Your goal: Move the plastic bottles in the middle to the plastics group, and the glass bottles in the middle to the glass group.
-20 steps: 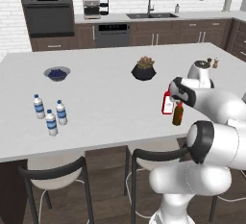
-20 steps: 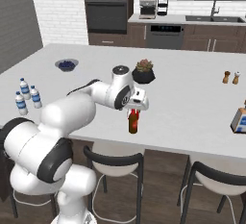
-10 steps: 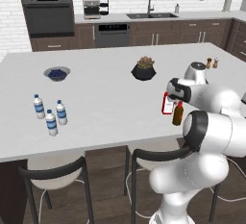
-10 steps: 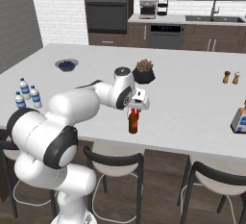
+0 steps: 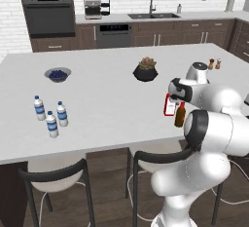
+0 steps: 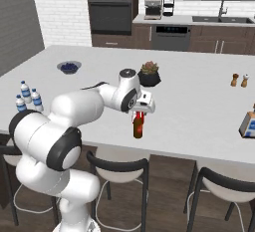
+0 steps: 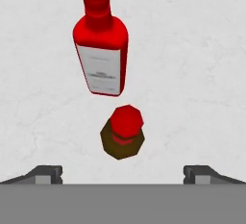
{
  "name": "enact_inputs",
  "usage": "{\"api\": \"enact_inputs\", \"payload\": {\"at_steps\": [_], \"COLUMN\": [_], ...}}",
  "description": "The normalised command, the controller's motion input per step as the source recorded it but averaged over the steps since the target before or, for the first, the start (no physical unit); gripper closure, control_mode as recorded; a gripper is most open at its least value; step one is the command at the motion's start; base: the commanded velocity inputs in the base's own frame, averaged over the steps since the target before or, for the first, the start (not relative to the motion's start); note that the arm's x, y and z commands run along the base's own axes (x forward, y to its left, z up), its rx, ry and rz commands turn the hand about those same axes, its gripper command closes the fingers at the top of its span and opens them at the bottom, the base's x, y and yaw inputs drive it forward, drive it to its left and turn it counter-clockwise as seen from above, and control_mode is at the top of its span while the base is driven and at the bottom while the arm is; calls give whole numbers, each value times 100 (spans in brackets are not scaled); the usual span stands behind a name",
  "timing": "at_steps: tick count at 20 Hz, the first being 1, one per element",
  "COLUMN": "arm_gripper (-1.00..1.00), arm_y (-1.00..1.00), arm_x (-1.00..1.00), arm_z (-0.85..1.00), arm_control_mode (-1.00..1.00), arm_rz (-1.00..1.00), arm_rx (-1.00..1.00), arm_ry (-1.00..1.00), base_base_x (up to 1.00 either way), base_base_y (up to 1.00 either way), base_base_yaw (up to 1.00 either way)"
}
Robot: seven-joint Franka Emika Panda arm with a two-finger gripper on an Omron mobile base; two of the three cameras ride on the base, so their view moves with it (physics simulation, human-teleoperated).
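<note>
White tabletop [image 5: 112, 104] spans your kitchen island, ovens and sink behind. Your tool [image 7: 123, 172] hangs wide open and empty directly over the brown bottle [image 7: 122, 137], which stands upright near the front edge, just beside the red bottle [image 7: 101, 50]. You see three water bottles [image 5: 50, 116] grouped well apart at the left. Two tiny salt and pepper mills sit far right; a potted plant [image 6: 149, 73] stands behind the arm.

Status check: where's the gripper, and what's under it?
Gripper open, empty, above the brown bottle. Red bottle close beside it, apart. Both upright on the counter, untouched. Nothing in the way.
</note>
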Motion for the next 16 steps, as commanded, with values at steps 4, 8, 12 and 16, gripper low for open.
{"api": "enact_inputs", "payload": {"at_steps": [4, 8, 12, 16], "arm_gripper": [-100, -100, -100, -100], "arm_y": [0, 0, 0, 0], "arm_x": [0, 0, 8, 19], "arm_z": [-17, -22, -26, -22], "arm_control_mode": [-100, -100, -100, -100], "arm_rz": [0, 0, 0, 0], "arm_rx": [1, 0, 0, 0], "arm_ry": [-1, -2, -2, -2], "base_base_x": [0, 0, 0, 0], "base_base_y": [0, 0, 0, 0], "base_base_yaw": [0, 0, 0, 0]}}
